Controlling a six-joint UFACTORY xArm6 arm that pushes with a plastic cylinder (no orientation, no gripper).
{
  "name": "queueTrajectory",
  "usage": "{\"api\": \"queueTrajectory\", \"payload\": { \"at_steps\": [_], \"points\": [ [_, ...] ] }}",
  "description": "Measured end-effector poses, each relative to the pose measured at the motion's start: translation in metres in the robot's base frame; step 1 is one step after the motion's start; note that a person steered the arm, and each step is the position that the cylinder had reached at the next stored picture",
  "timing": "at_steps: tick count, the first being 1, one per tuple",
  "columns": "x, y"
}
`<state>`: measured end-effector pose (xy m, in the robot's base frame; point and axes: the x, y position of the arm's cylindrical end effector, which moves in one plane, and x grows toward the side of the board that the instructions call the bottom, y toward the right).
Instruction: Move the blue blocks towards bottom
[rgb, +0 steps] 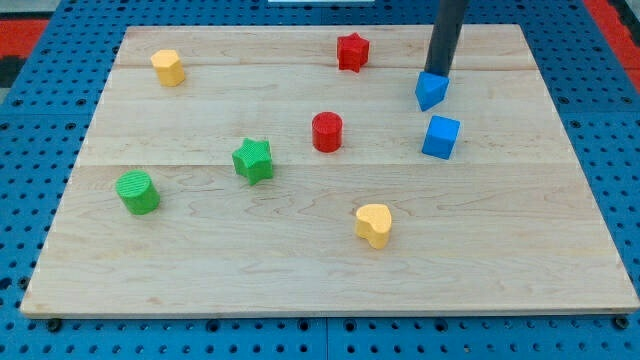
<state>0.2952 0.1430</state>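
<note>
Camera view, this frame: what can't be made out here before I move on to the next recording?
- My tip: whether it touches the blue triangular block or stops just short; they meet in the view.
- The rod's upper part: cut off by the view's top edge.
- The blue triangular block's exact shape: its far side is turned away.
- The blue cube: its far faces are turned away.

The rod (447, 35) is cut off by the view's top edge, so its upper length and the arm above it do not show. My tip (439, 75) sits right at the top of the blue wedge-like block (431, 91); whether they touch cannot be told. That block's exact shape is unclear. The desk (300, 270) hides its own bottom corners' underside at the view's bottom.
</note>
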Motion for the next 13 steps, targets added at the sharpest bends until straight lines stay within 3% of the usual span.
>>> {"api": "queueTrajectory", "payload": {
  "at_steps": [3, 6, 7, 8, 9, 10, 11, 13],
  "points": [
    [0.118, 0.000],
    [0.052, -0.042],
    [0.050, -0.049],
    [0.081, -0.064],
    [0.085, -0.079],
    [0.102, -0.018],
    [0.125, 0.005],
    [0.185, -0.002]
  ]
}}
